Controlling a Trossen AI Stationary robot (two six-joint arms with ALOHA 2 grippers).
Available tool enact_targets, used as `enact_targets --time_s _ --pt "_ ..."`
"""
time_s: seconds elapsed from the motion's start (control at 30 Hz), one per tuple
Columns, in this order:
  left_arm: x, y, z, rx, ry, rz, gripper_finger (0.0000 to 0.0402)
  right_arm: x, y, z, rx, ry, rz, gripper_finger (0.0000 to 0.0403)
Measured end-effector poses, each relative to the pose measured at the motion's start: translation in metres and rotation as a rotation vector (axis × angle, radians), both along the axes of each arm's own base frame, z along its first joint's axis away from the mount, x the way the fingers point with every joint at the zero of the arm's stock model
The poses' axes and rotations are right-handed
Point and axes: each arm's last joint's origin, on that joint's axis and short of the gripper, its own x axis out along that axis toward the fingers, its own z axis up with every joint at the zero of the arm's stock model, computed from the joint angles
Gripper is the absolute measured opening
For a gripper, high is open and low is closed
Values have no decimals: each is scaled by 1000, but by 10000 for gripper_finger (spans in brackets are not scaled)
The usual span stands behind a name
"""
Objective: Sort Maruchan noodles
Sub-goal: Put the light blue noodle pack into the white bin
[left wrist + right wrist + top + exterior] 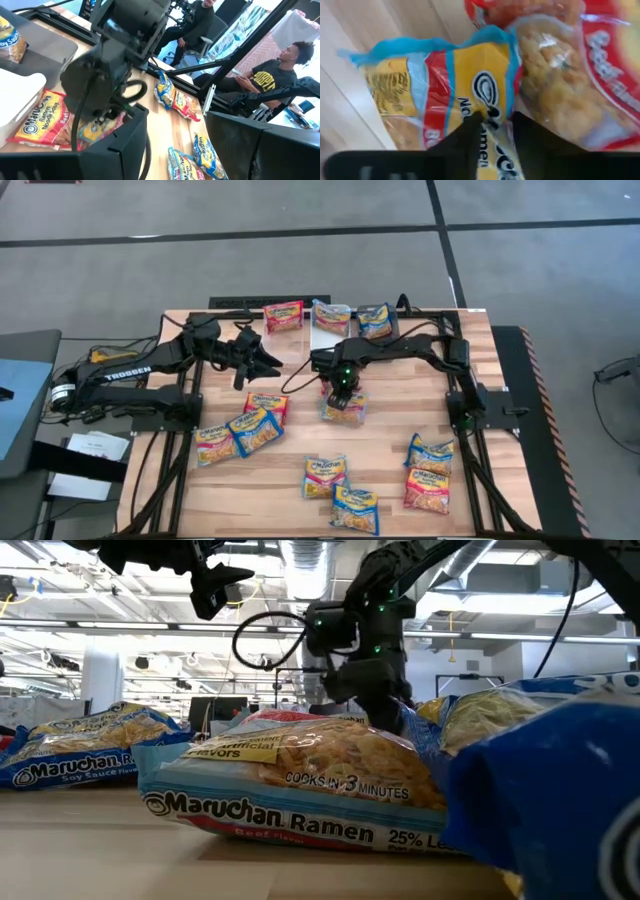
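Several Maruchan noodle packets lie flat on the wooden table (pixel 390 430). My right gripper (pixel 342 388) stands at mid-table, closing on a blue-edged packet (pixel 465 85), which lies against a red-banded packet (pixel 580 65). My left gripper (pixel 258 360) hangs open above the table's left part, off every packet, and in the left wrist view (pixel 185 150) it faces the right arm. Three packets (pixel 283 316) (pixel 332 316) (pixel 375 320) sit at the far edge by a white bin (pixel 325 338). My right gripper is closing its two fingers around the blue-edged packet at the wrapper's printed face near the logo (pixel 490 95). The fingers come from above, pointing down. The wrapper is crumpled beside them. Whether the packet is lifted clear, I cannot tell.
More packets lie near the left (pixel 250 428), at the near middle (pixel 325 475) (pixel 355 508) and near the right (pixel 430 470). In the low view one packet (pixel 290 780) fills the foreground. Two people sit beyond the table (pixel 270 75). Bare wood shows between the groups.
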Motion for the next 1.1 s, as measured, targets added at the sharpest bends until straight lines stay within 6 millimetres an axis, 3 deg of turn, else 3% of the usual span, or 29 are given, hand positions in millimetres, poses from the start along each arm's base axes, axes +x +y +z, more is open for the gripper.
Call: enact_targets --time_s 0.13,0.2,0.43,0.8,1.1 --pt "0 0 0 0 1 2 193 1 0 1 -2 -4 -12 33" --pt "0 0 0 2 1 12 193 0 1 2 -1 0 -12 12" --pt "0 1 0 4 2 25 193 3 7 10 -7 9 7 5" --pt "0 1 0 4 1 25 193 13 26 51 -118 7 66 3" --pt "0 1 0 3 1 25 193 17 22 82 -214 -23 57 3"
